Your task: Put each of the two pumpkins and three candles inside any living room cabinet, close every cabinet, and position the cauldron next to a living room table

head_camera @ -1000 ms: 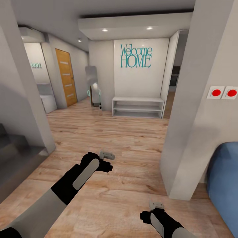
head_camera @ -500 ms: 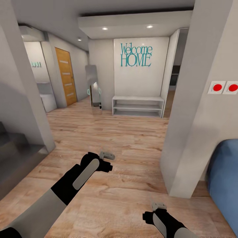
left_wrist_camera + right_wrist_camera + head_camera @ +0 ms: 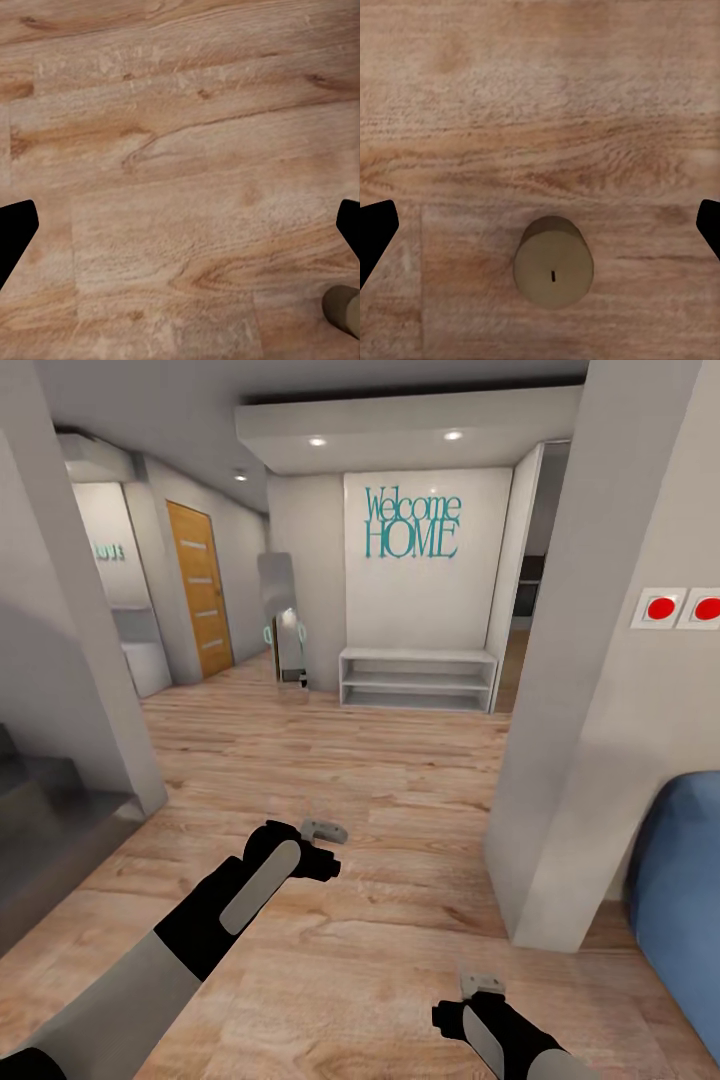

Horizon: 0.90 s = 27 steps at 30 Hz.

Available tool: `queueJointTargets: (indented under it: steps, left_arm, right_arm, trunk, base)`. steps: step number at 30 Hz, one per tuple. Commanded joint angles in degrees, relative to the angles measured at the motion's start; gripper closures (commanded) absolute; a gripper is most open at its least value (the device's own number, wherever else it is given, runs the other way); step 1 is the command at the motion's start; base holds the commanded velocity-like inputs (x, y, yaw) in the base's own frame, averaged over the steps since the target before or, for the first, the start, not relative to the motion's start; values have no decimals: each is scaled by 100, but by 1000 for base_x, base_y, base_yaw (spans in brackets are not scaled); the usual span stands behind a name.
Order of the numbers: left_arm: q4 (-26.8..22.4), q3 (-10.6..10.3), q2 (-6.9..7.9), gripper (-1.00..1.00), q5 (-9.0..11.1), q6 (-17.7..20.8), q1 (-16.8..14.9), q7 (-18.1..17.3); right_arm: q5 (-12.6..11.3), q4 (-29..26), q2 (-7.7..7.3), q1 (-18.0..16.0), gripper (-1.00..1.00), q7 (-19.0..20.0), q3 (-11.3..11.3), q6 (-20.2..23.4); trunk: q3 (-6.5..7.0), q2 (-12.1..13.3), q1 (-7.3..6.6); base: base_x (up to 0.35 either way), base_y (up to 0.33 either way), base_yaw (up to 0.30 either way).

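A candle (image 3: 553, 262) is seen standing upright on the wooden floor (image 3: 380, 810) directly under the right gripper (image 3: 481, 985), whose fingers are spread wide and empty above it, seemingly lined up for a pickup, while the left gripper (image 3: 324, 829) is likewise held open and empty.

Candle (image 3: 553, 261) upright on floor (image 3: 540, 97) between right pincer fingertips (image 3: 373, 236).

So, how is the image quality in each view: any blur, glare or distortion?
Head view: wide-angle, walls lean outward; ceiling spotlights glow without glare; even light, soft shadows. Left wrist view: floor grain soft, slightly blurred. Right wrist view: candle fairly clear, wick visible, floor soft around it.
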Motion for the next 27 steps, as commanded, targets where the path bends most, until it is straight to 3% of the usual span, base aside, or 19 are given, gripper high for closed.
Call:
queueJointTargets:
  steps: [1,27]
  left_arm:
    - [-5,-15,5,-100,57,4,-7,59]
    - [-2,-18,11,-100,58,4,-7,59]
  right_arm:
    - [-59,-18,-3,-2,-100,-43,50,20]
    - [-60,-20,-1,-2,-100,-18,66,-183]
  trunk:
    - [-24,-44,22]
    - [-491,-1087,593]
  base:
    - [0,0,0]
    - [0,0,0]
